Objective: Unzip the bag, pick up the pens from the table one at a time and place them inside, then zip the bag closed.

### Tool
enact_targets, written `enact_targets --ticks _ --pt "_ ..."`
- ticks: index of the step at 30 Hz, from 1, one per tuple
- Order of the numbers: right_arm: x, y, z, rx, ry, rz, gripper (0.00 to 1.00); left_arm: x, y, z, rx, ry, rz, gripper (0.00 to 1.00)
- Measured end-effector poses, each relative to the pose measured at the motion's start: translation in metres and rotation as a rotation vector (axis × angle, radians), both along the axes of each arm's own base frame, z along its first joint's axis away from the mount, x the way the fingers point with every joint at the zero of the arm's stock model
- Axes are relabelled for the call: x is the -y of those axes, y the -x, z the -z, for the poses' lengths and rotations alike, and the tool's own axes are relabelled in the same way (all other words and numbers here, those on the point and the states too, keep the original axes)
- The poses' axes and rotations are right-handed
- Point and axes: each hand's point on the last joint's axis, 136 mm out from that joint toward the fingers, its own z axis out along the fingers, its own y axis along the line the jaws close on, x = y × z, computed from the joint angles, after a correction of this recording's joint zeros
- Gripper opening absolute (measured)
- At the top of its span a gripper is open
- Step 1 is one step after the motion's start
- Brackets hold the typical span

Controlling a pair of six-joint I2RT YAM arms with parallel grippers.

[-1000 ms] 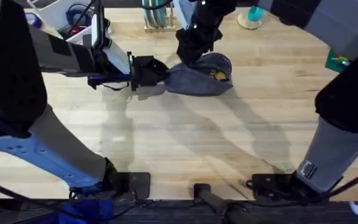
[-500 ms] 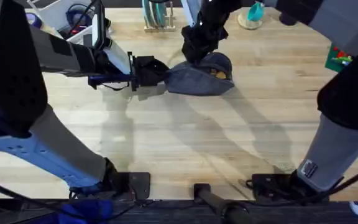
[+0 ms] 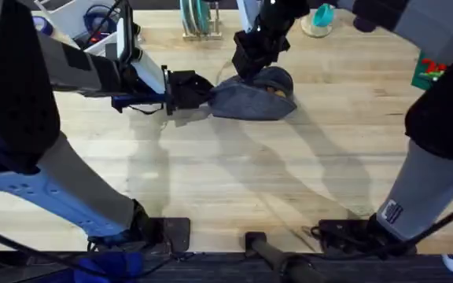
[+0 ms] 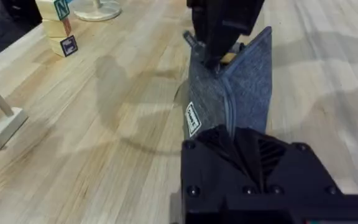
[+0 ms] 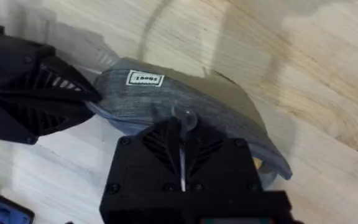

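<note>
Pouch (image 3: 252, 97) of grey-blue heathered fabric lay on the light wooden surface (image 3: 234, 181), in the upper middle of the overhead frame, its long axis running left to right. Left gripper (image 3: 204, 93) reached in from the left of the frame and met the pouch's left end; in the left wrist view its black jaws were pressed onto that end of the fabric, pinching it, with a small white label (image 4: 192, 119) on the pouch side just beyond them. Right gripper (image 3: 248, 72) came down from the top of the overhead frame onto the upper edge of the pouch near its middle. In the right wrist view its jaws stood pressed close together, with a small pale tab (image 5: 183, 116) at their tips; whether the tab was truly gripped could not be told. Zipper line (image 4: 227, 102) ran along the pouch's length. Pouch mouth gaped toward the right end, where a bit of orange-yellow (image 3: 274, 93) showed inside. White label (image 5: 145, 78) also visible from the right wrist, beside the left gripper's black body.
</note>
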Motion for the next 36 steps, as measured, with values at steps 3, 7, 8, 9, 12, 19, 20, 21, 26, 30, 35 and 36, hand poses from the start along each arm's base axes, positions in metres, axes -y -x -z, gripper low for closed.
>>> enact_targets --ticks 3,7,8,9,12,19,20,21,26,30,35,36 --pt "0.003 0.0 0.003 0.001 -0.016 0.01 0.037 0.0 0.0 0.0 0.0 -0.003 0.0 0.041" --pt "0.013 0.006 -0.003 -0.002 -0.042 0.03 0.036 0.0 0.0 0.0 -0.001 -0.002 0.0 0.041" --pt "0.015 0.006 -0.004 0.003 -0.047 0.035 0.036 0.0 0.0 0.0 -0.001 -0.002 0.0 0.041" --pt "0.018 0.005 -0.004 0.009 -0.051 0.041 0.036 0.0 0.0 0.0 -0.001 -0.002 0.0 0.041" --pt "0.027 0.007 -0.004 0.018 -0.061 0.058 0.036 0.001 0.0 0.0 -0.003 -0.001 0.001 0.041" --pt "0.054 0.012 -0.002 0.008 -0.068 0.111 0.036 0.001 0.001 0.0 -0.004 -0.001 0.001 0.041" --pt "0.057 0.013 -0.002 0.006 -0.071 0.118 0.036 0.001 0.001 0.0 -0.005 -0.001 0.001 0.041" --pt "0.06 0.013 -0.002 0.005 -0.073 0.124 0.036 0.001 0.001 0.0 -0.007 0.0 0.002 0.041" --pt "0.075 0.018 -0.004 -0.002 -0.079 0.152 0.035 0.001 0.001 0.0 -0.007 0.002 0.003 0.041" --pt "0.083 0.016 -0.003 -0.004 -0.078 0.17 0.036 0.001 0.001 0.0 -0.008 0.002 0.003 0.041" --pt "0.097 0.017 -0.003 -0.017 -0.066 0.194 0.036 0.001 0.001 0.0 -0.008 0.001 0.003 0.041" --pt "0.1 0.016 -0.003 -0.018 -0.063 0.198 0.036 0.001 0.001 0.001 -0.008 0.0 0.002 0.041"
